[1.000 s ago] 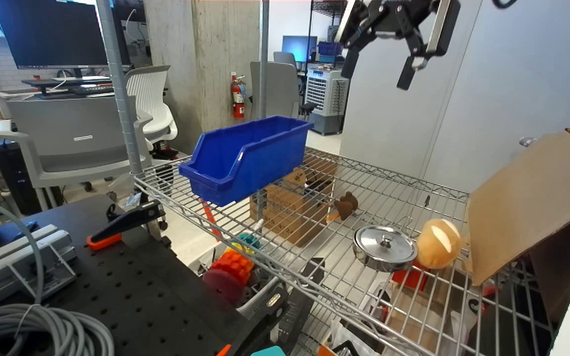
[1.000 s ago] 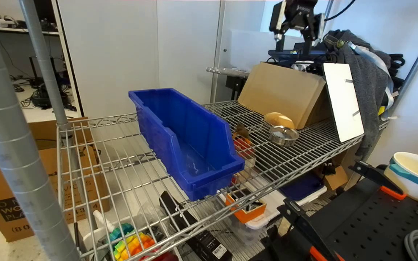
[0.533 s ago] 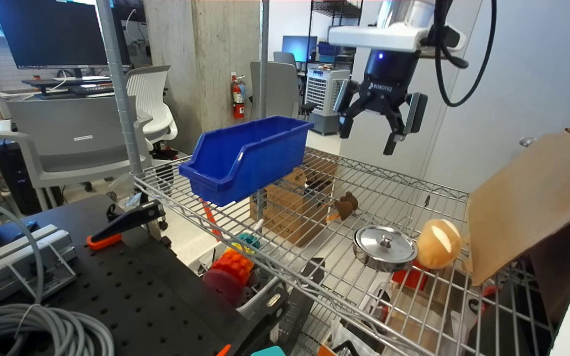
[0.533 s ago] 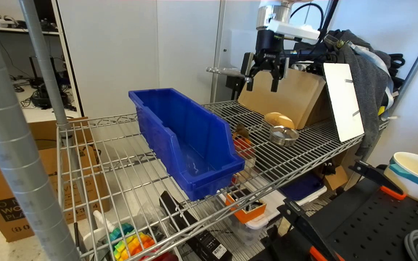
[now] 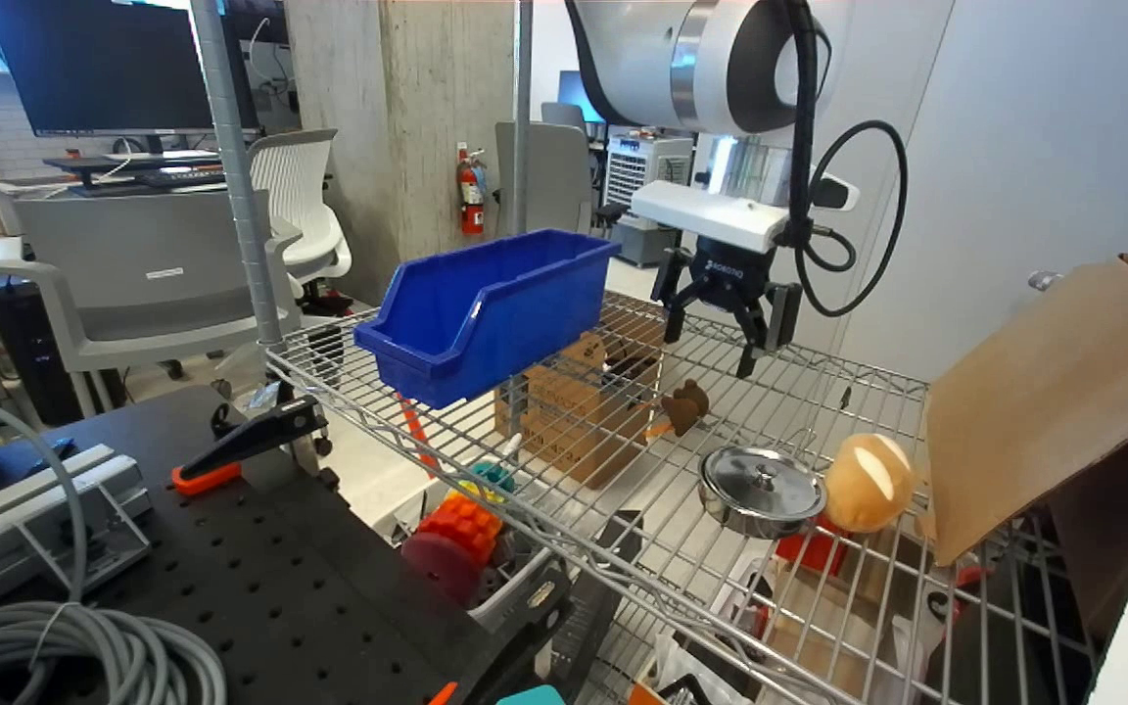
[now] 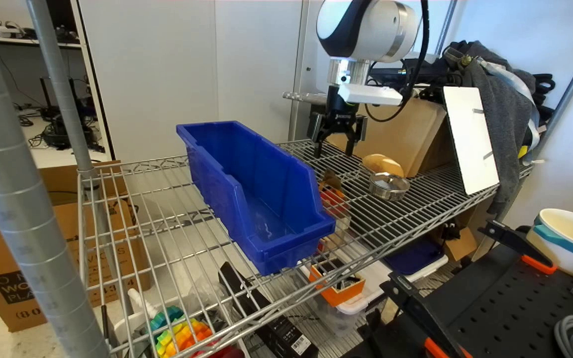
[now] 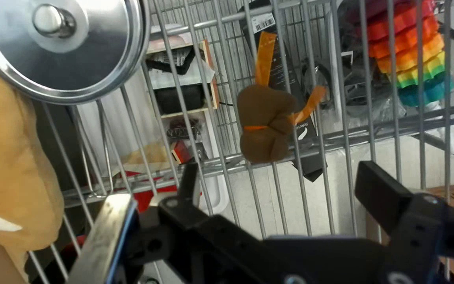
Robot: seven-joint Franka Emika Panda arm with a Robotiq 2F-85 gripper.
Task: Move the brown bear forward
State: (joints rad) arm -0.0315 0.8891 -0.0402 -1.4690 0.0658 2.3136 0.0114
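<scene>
The brown bear (image 5: 686, 406) is a small dark-brown soft toy with an orange ribbon. It rests on the wire shelf (image 5: 750, 367), between the blue bin and the lidded pot. In an exterior view the bin's wall partly hides the bear (image 6: 332, 178). In the wrist view the bear (image 7: 266, 126) lies ahead of the fingers, roughly centred between them, ribbon ends pointing away. My gripper (image 5: 710, 345) is open and empty, pointing down above the shelf, above and behind the bear, apart from it. It also shows in the other views (image 6: 334, 150) (image 7: 278, 177).
A blue bin (image 5: 525, 313) stands on the shelf beside the bear. A steel pot with a lid (image 5: 763, 490) and a bread-like plush (image 5: 868, 482) sit on the opposite side. A cardboard box (image 5: 1054, 392) leans past them. A metal post (image 6: 62, 89) rises at a shelf corner.
The arm has come down into view from above, and the gripper has lowered toward the shelf near the bear, staying open. The bear, bin, pot and plush have not moved.
</scene>
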